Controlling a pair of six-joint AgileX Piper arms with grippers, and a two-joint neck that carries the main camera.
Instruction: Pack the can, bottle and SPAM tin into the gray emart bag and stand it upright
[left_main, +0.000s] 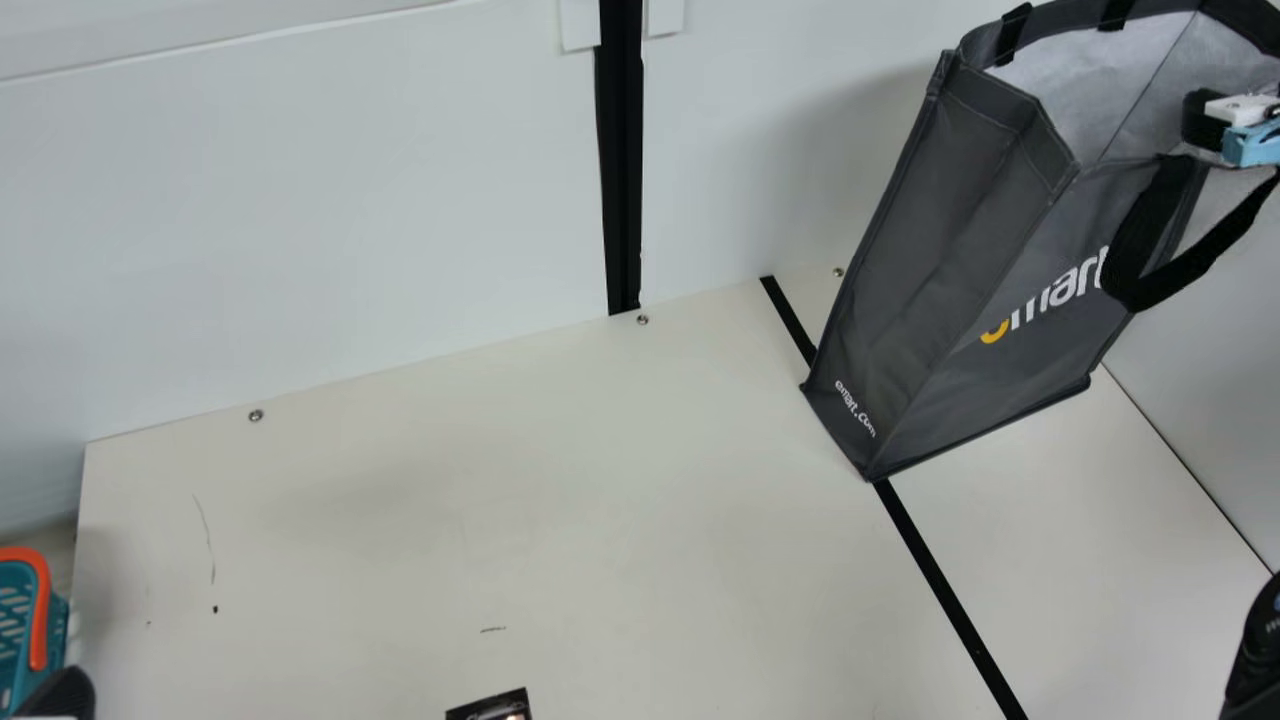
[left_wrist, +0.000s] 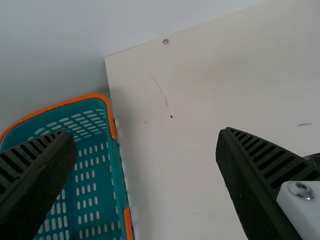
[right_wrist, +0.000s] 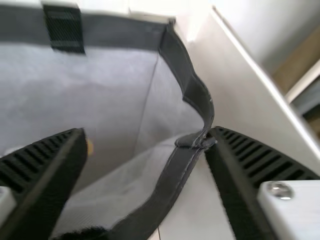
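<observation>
Rim (right_wrist: 199, 97) of the gray emart bag (left_main: 950, 270) lay off-centre within the spread right claw (right_wrist: 147, 134), left claw (left_wrist: 145, 135) also spread; centring before a gentle pinch appeared advisable.

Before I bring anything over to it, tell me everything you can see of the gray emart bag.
The gray emart bag stands on its base, mouth up and open, across the black tape. It looks like fabric, with creased sides, white-and-yellow lettering, pale lining and a darker rim. One black handle droops outside. The open right gripper straddles the rim, one finger inside the mouth; firm contact is unclear. The inside bottom is hidden.
</observation>
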